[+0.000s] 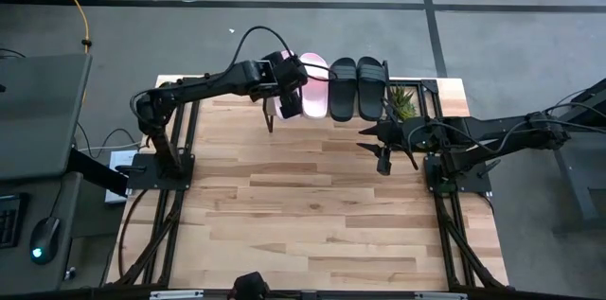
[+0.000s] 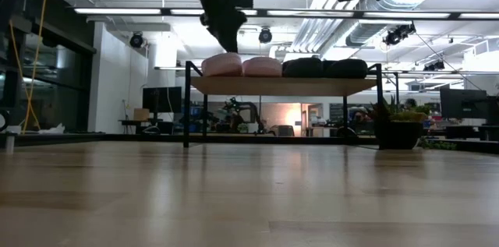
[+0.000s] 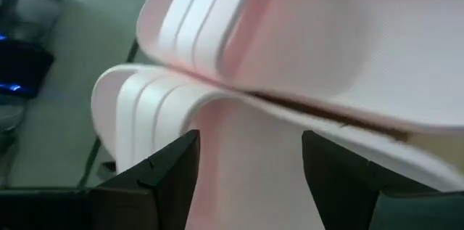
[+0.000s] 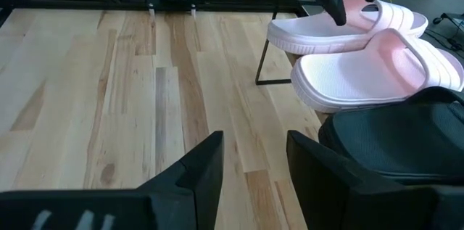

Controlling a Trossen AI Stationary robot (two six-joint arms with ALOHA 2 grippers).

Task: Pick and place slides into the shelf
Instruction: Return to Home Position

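**A:** Since the low view shows the pink slides (image 2: 222, 65) and black slides (image 2: 304, 67) in one row on the shelf (image 2: 284, 86), which step is this?

**B:** Placing looks finished, so I'd judge it to be the pull-back to rest. The left tool (image 2: 231, 40) hangs just over the end pink one. I can't tell from here whether it touches.

**A:** And from above?

**B:** The left tool (image 1: 288, 101) covers that end slide. Its mate and the black pair run off to the tool's side, toward the right tool (image 1: 374, 149). That one waits over the counter (image 1: 312, 215), just short of the shelf and near a plant (image 1: 402, 101).

**A:** Left wrist?

**B:** Its fingers (image 3: 170, 175) stand apart. Pink sole fills the gap beyond them, and as far as I can see nothing is clamped.

**A:** Right wrist?

**B:** Its fingers (image 4: 206, 161) are apart too, and empty, with bare counter showing between them. A black slide sits near one finger. The pink pair lies farther out, with the left tool above it.

**A:** What does the next move call for?

**B:** The left tool should rise straight off the pink slide before it swings back. A sideways start could drag the slide off the shelf's end. The right tool seems to have a free way home.
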